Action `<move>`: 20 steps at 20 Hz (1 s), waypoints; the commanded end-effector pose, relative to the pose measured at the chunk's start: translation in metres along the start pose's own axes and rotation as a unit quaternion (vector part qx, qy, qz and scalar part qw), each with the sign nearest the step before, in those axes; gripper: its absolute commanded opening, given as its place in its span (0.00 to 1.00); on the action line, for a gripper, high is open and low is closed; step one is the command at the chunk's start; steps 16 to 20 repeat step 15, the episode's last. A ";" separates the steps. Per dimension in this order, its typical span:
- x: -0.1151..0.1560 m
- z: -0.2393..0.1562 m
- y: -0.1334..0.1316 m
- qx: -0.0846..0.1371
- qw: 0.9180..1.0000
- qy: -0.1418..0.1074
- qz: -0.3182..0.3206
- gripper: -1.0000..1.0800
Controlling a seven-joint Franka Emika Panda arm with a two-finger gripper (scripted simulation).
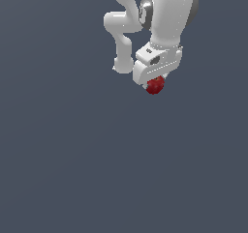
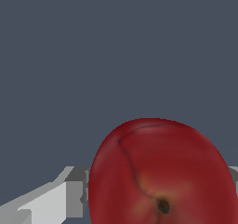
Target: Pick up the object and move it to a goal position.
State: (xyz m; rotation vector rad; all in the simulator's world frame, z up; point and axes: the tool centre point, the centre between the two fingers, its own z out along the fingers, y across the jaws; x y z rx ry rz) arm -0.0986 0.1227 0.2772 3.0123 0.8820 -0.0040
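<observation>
**Red fruit seated under the end effector, arm at the upper right**

Exterior view: I am looking at the white Panda arm (image 1: pixel 160 19), which is occupying the sector between twelve and two o'clock of the frame, its links folding down from the top edge. The end effector (image 1: pixel 156 80) is sitting at the lowest part of the arm, at about one o'clock from the frame's centre. The dark red fruit (image 1: pixel 155 85) is showing directly beneath the white hand body, touching it and partly tucked under it; nearly the whole fruit is standing clear. The fingers themselves are showing only as small light bits at either side of the fruit. The flat grey-blue ground (image 1: pixel 72 169) is filling everything else, and I cannot tell from this view whether the fruit is resting on it or hanging above it.

Wrist view: the fruit (image 2: pixel 160 172) is filling the sector from four to six o'clock, showing a smooth red skin, a dark crease running down it, and a small dark stem pit near its lower edge. One grey finger (image 2: pixel 69 195) is lying at about seven o'clock, just beside the fruit's flank; a sliver of a second one (image 2: pixel 234 173) is appearing at the opposite flank, at about four o'clock. With a finger pressing at each side, I am reading the end effector as clamped on the fruit.
</observation>
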 end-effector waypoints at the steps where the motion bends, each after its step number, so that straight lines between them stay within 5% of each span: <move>1: 0.005 -0.020 -0.018 0.000 1.000 0.001 0.000 0.00; 10: 0.018 -0.063 -0.056 0.001 1.000 0.001 0.001 0.00; 20: 0.020 -0.069 -0.061 0.001 1.000 0.001 0.001 0.00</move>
